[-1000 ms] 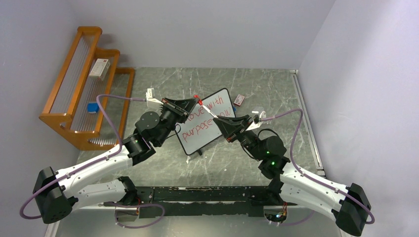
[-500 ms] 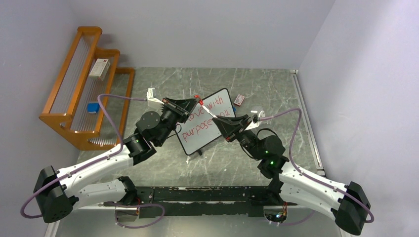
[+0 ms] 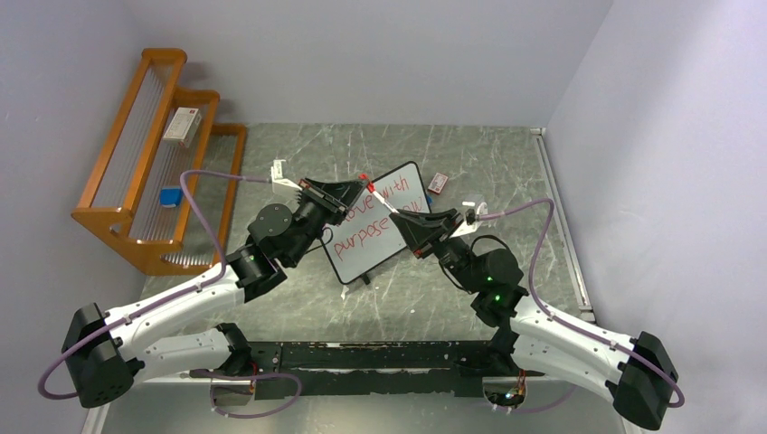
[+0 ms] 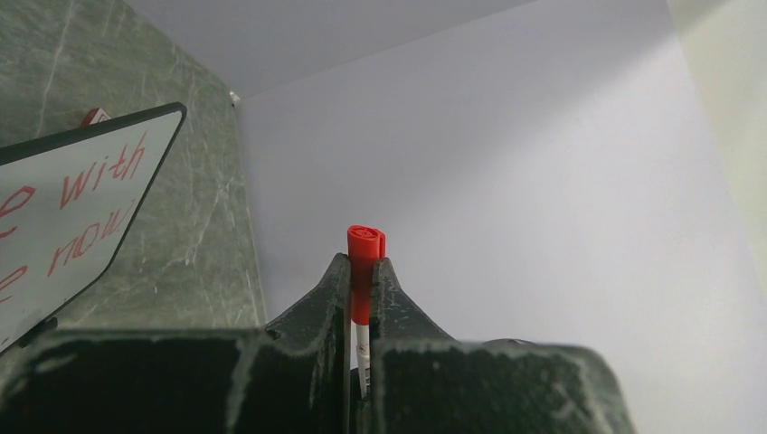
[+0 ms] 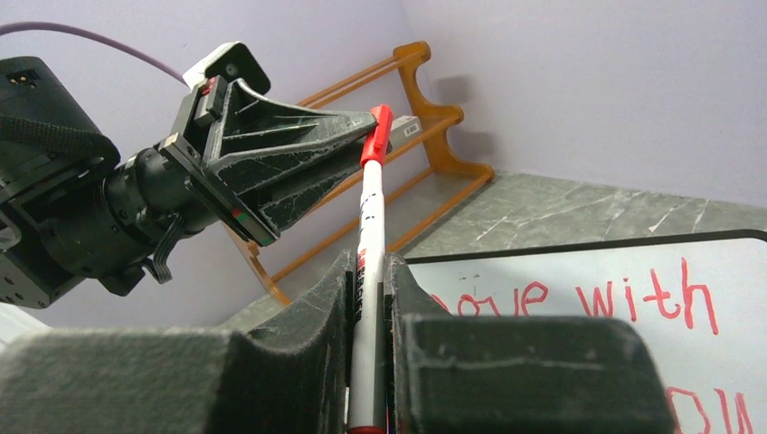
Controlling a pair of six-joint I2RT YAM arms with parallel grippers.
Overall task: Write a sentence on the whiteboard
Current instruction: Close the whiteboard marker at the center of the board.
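Between the right fingers: the right gripper (image 5: pixel 366 264) is closed tight on the white barrel of a marker (image 5: pixel 370 217), which points up and away from its wrist.
At the marker's far end: the red cap (image 5: pixel 376 137) sits in line with the barrel and looks seated on it, or nearly.
Around the cap: the left gripper (image 4: pixel 362 271) is pinched narrow on it, facing the right gripper tip to tip.
Below both grippers: the whiteboard (image 3: pixel 369 251) stands propped up on the table under the raised marker, nearer the right gripper's side, touched by neither.
On the board: two lines of red handwriting, ending "with" and "purpose now"; the first word is partly hidden.
Done: the sentence looks written, as far as can be read.
Left: probably only finishing the capping and setting the marker down.
Changed in the last second: the left gripper and cap have edged slightly toward the right gripper.
Unchanged: the board and the right gripper's hold.
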